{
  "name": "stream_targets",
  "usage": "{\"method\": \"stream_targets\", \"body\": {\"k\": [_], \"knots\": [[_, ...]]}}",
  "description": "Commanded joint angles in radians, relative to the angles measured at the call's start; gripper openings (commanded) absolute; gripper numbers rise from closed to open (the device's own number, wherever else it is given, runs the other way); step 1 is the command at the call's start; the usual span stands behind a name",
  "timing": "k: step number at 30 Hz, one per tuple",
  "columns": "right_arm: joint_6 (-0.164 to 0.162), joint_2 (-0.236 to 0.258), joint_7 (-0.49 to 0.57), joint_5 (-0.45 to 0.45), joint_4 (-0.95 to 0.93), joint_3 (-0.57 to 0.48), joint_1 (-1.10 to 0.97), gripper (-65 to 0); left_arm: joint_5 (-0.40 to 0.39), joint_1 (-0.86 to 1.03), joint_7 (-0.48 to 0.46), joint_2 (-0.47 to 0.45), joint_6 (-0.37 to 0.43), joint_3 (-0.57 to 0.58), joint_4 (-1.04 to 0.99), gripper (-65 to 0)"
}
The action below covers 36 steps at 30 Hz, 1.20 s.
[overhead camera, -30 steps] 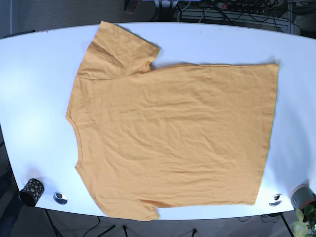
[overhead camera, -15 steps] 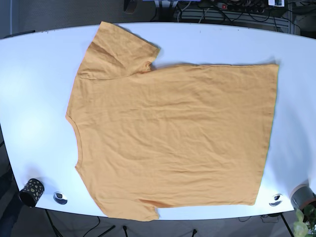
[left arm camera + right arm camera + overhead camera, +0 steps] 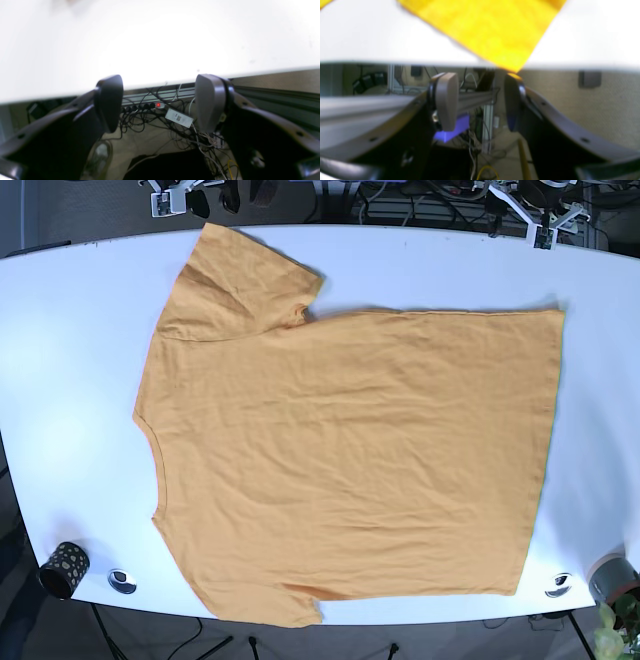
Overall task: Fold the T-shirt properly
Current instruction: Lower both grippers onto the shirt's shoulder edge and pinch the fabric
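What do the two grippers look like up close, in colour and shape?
Both are alike: the left gripper and right gripper have dark, curved arms with small holes, each ending in a rounded oval pad, one dark and one grey. No markings show.

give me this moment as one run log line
phase: approach | T-shirt: flat on table, unfolded | left claw: open, empty | right claw: open, empty, near sleeve corner

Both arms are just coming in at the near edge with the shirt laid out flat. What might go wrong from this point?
1. The T-shirt has its near sleeve at the table edge; a tug may slide it off.
2. The right gripper sits near that sleeve's corner, jaws open; a shallow pinch may slip.
3. The left gripper sees only bare table; it may miss the hem.
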Motion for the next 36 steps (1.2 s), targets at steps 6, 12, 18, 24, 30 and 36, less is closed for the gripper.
{"method": "stream_targets", "body": {"k": [6,12,18,24,30,36], "knots": [[0.007,-0.001,0.02,0.041,0.025,0.005,0.063,-36.6,-0.013,-0.087,-0.015,-0.004,-0.088,-0.045,0.015,-23.5],[0.006,-0.001,0.015,0.041,0.025,0.005,0.135,-36.0,-0.013,-0.147,-0.015,-0.004,-0.088,-0.067,0.015,-23.2],[0.001,-0.001,0.012,0.045,0.024,0.007,0.181,-31.7,-0.016,-0.18,-0.015,-0.004,-0.088,-0.08,0.015,-21.1],[0.001,-0.004,0.012,0.046,0.015,0.007,0.203,-21.1,-0.03,-0.208,-0.014,-0.006,-0.088,-0.08,0.012,-8.3],[0.006,-0.009,-0.046,0.181,-0.019,0.065,0.234,-20.6,-0.176,-0.214,0.023,-0.049,-0.088,-0.097,-0.006,-6.4],[0.087,-0.001,-0.164,0.304,-0.045,0.178,0.284,-21.1,-0.355,-0.219,0.166,-0.11,-0.088,-0.149,-0.008,-6.4]]}}
